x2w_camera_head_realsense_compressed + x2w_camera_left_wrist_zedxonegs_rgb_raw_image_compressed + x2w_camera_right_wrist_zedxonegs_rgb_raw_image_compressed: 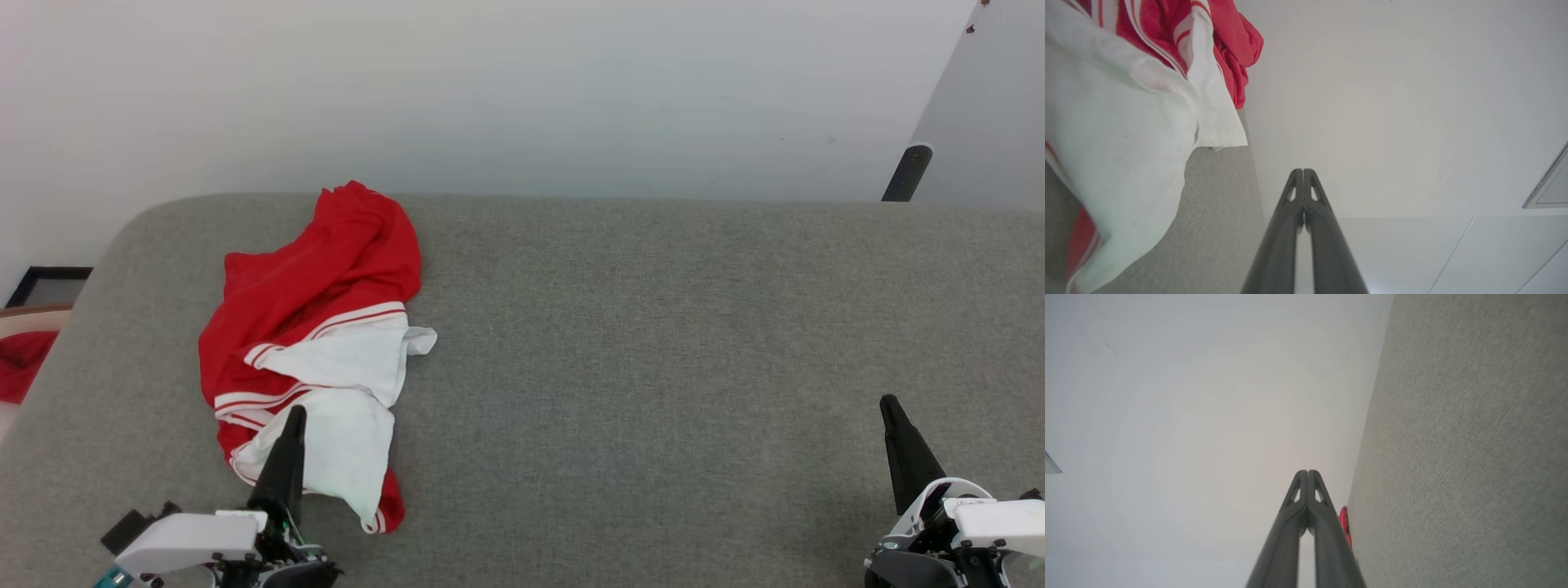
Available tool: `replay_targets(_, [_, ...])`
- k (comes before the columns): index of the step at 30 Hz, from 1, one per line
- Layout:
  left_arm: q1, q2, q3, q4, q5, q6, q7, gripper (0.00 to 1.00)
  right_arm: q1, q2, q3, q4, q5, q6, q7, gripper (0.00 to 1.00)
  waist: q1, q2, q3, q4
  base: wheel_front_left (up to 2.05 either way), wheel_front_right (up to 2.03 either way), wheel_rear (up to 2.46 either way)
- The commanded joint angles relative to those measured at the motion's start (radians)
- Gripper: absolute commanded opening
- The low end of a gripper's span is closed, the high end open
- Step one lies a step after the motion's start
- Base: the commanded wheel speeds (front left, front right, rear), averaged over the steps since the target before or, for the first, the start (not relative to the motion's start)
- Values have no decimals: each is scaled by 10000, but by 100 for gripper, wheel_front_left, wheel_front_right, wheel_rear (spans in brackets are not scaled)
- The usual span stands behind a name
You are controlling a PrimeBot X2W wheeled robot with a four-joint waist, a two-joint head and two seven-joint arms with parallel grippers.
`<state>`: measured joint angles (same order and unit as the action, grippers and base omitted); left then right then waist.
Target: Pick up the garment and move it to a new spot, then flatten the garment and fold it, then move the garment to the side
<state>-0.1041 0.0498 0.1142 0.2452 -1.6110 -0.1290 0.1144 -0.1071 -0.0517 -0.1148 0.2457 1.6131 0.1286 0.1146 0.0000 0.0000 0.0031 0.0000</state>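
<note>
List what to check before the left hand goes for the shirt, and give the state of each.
1. The left hand open for a grasp: not ok, its fingers are shut together with nothing between them.
2. The garment within the left hand's reach: ok, the fingertips overlap its near white part in the head view.
3. The left hand's height above the cloth: raised clear above it.
4. The right hand out of the way: ok, shut, far to the garment's right.
5. Room on the grey surface for a new spot: ok, bare to the garment's right.
6. The garment lying flat: not ok, it is crumpled.
</note>
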Motion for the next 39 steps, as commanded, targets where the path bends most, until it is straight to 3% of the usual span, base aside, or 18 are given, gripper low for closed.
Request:
replay_targets(1, [-88, -2, 18, 2, -36, -48, 14, 0, -37, 23, 19, 6, -5, 44, 2, 0, 0, 0, 0, 0, 0, 0, 0])
replay_targets(15, [-88, -2, 16, 2, -36, -48, 14, 0, -37, 24, 19, 6, -5, 44, 2, 0, 0, 0, 0, 0, 0, 0, 0])
replay_targets(16, [-88, -2, 16, 2, -38, -48, 14, 100, -37, 24, 19, 6, -6, 44, 2, 100, 0, 0, 0, 0, 0, 0, 0])
replay_targets(39, [201, -18, -956, 53, -22, 201, -513, 100, 401, 10, 516, -120, -427, -4, -739, 100, 0, 0, -128, -29, 0, 0, 0])
